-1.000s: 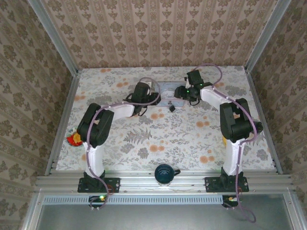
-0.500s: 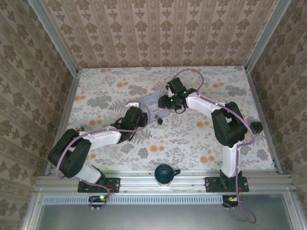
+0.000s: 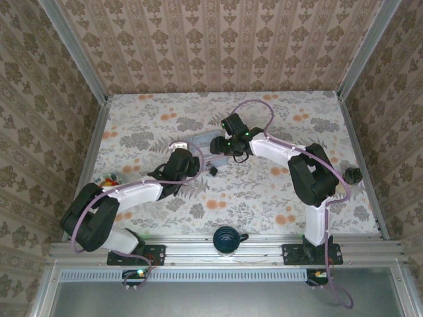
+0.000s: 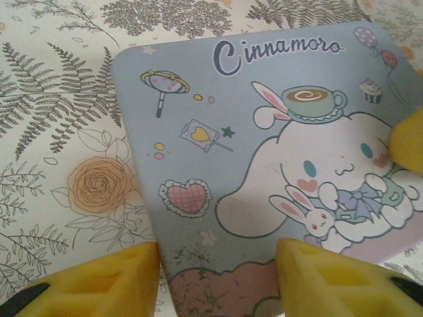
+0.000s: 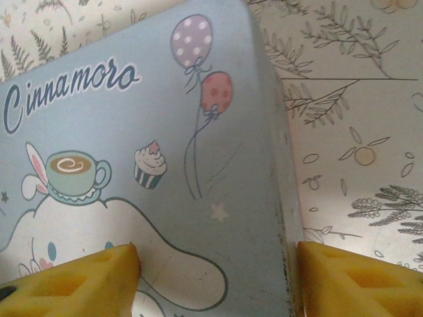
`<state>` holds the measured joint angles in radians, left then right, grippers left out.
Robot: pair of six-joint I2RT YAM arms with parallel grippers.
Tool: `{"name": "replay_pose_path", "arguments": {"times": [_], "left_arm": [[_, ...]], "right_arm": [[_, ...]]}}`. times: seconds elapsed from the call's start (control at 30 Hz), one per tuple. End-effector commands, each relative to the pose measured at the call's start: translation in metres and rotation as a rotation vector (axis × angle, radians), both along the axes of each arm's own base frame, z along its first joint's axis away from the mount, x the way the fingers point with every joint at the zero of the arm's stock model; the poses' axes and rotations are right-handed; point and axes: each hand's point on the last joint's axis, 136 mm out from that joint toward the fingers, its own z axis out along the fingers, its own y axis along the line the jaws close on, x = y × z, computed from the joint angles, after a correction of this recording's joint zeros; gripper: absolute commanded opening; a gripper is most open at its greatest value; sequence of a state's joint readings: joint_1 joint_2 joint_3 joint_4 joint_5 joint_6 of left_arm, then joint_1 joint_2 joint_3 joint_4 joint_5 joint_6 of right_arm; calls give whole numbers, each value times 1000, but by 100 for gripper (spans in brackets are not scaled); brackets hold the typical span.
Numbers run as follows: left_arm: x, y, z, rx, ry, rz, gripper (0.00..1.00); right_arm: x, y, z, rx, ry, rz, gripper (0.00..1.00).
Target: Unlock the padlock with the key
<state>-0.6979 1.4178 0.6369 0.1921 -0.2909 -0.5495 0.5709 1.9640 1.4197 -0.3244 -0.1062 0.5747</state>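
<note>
Near the table's middle, padlock: the tiny dark padlock [image 3: 213, 170] lies on the table [image 3: 264, 191], just on the near side of the pale blue cartoon tin [image 3: 205, 140], between the two arms.
Left fingers: the left fingers [image 4: 99, 281] stand apart and empty, one over the table beside the tin's edge, the other above its lid.
Right fingers: the right fingers [image 5: 73, 281] are also spread and hold nothing; they straddle the tin's other side wall.
Direction: from both pairs the padlock lies back toward the arm bases, off the tin; neither arm looks clearly nearer.
Long axis: too small to tell from above.
Hard to make out: the key cannot be picked out at this size. Whether the padlock touches the tin, and how its shackle stands, I cannot tell.
</note>
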Motion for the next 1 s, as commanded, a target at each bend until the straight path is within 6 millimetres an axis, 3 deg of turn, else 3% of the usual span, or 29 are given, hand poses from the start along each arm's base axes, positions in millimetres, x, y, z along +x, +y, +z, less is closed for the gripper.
{"name": "replay_pose_path", "arguments": {"times": [0.0, 0.27, 0.47, 0.57, 0.7, 0.97], "left_arm": [[-9, 0, 14, 0, -10, -62, 56], [-26, 39, 57, -28, -61, -27, 82], [-51, 109, 69, -50, -18, 146, 100], [-66, 150, 72, -76, -5, 265, 100], [-85, 183, 77, -121, -25, 370, 100], [-110, 212, 68, -135, -5, 507, 100]], "right_arm": [[-19, 2, 11, -48, 21, 49, 71], [-15, -42, 51, -237, -76, 11, 81], [-32, -43, 90, -308, -162, 91, 75], [-48, -22, 102, -367, -191, 202, 74], [-72, 20, 107, -480, -206, 399, 73], [-104, 92, 80, -585, -149, 702, 68]]}}
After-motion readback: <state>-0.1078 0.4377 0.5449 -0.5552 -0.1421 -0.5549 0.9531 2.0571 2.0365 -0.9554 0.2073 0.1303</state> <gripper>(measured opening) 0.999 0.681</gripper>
